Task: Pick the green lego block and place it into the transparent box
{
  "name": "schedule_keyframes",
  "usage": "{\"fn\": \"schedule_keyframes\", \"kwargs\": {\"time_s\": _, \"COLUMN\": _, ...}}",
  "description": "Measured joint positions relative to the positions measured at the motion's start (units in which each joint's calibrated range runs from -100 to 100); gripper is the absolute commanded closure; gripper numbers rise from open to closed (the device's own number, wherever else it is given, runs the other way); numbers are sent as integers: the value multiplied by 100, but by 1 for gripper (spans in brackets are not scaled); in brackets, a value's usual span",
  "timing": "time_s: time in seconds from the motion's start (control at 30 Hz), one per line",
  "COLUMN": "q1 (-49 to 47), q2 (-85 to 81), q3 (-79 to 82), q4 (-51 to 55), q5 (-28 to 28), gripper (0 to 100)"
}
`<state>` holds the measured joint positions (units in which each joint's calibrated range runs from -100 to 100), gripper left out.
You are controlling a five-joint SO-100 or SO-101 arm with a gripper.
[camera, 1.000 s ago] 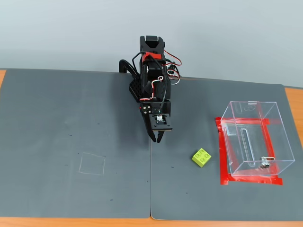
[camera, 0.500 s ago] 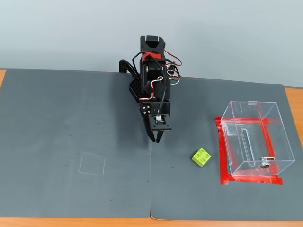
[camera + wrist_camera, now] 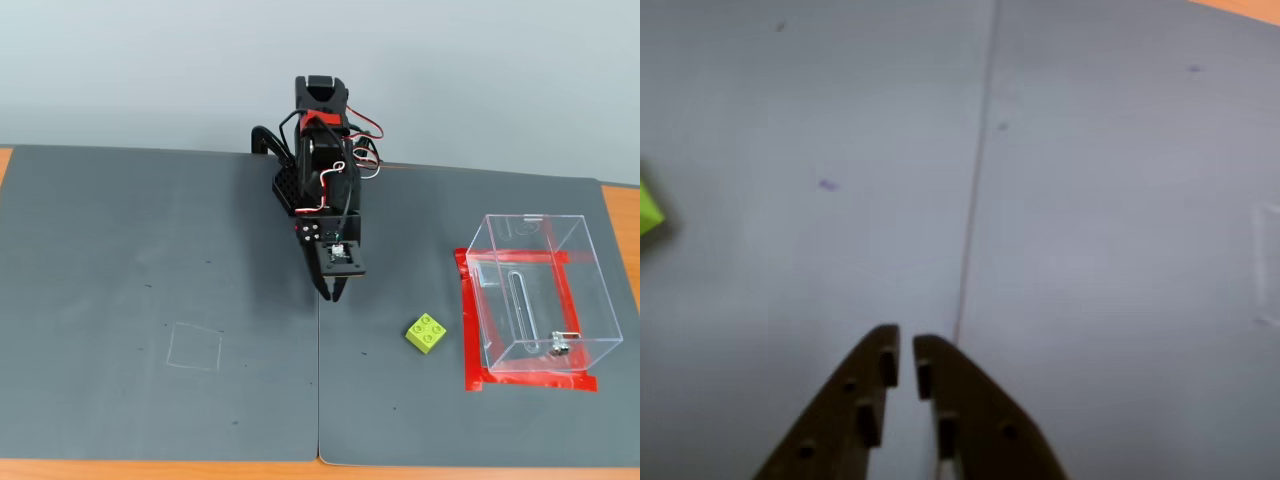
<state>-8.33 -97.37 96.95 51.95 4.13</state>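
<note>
Diagonally on mat point(image 3: 150, 300), studs up: green lego block point(image 3: 427, 333).

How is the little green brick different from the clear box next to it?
The green lego block is opaque lime with round studs; the transparent box is see-through, with a slot in one wall. The block is far smaller than the box. The box sits on a red tape outline; the block lies on the bare grey mat. Neither touches the tool.
</note>
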Motion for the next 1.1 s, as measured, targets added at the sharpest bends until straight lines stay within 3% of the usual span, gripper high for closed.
{"fn": "schedule_keyframes", "kwargs": {"time_s": 0.6, "q1": -413, "q2": 2141, "q3": -2021, "q4": 9, "q5": 10, "gripper": 98}}
{"fn": "schedule_keyframes", "kwargs": {"time_s": 1.1, "q1": -1474, "q2": 3679, "q3": -3233, "q4": 35, "q5": 15, "gripper": 98}}
